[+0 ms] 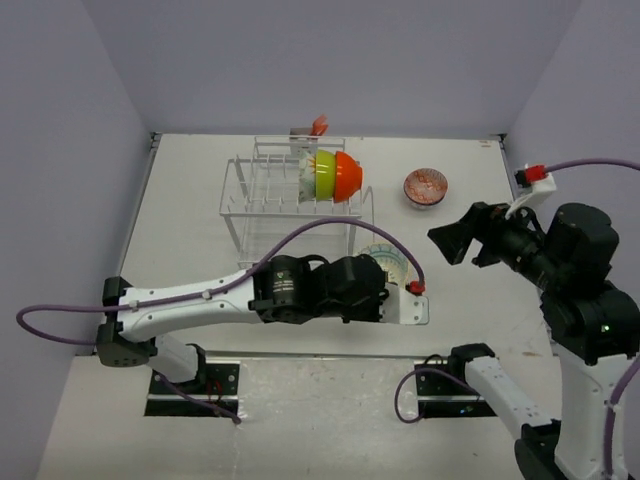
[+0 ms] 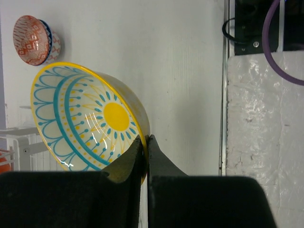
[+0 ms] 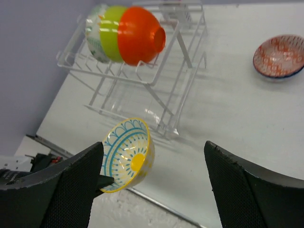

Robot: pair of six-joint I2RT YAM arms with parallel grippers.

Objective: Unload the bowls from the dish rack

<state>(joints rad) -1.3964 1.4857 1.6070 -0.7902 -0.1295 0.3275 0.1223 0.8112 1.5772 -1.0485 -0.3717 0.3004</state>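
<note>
My left gripper [image 2: 145, 142] is shut on the rim of the yellow bowl with a blue pattern [image 2: 88, 118] and holds it tilted above the table, just in front of the white wire dish rack [image 1: 290, 195]. The bowl also shows in the top view [image 1: 385, 262] and in the right wrist view [image 3: 128, 154]. In the rack's top slots stand a pale floral bowl [image 1: 308, 172], a lime green bowl [image 1: 325, 172] and an orange bowl [image 1: 347, 175]. The red-zigzag bowl [image 1: 426, 186] sits on the table to the right, nested in a blue-patterned bowl [image 2: 53, 42]. My right gripper [image 1: 455, 240] is open and empty, raised right of the rack.
A small red object [image 1: 320, 124] sits behind the rack at the back wall. Purple walls close the table on the left, back and right. The arms' base plates [image 1: 190, 385] lie along the near edge.
</note>
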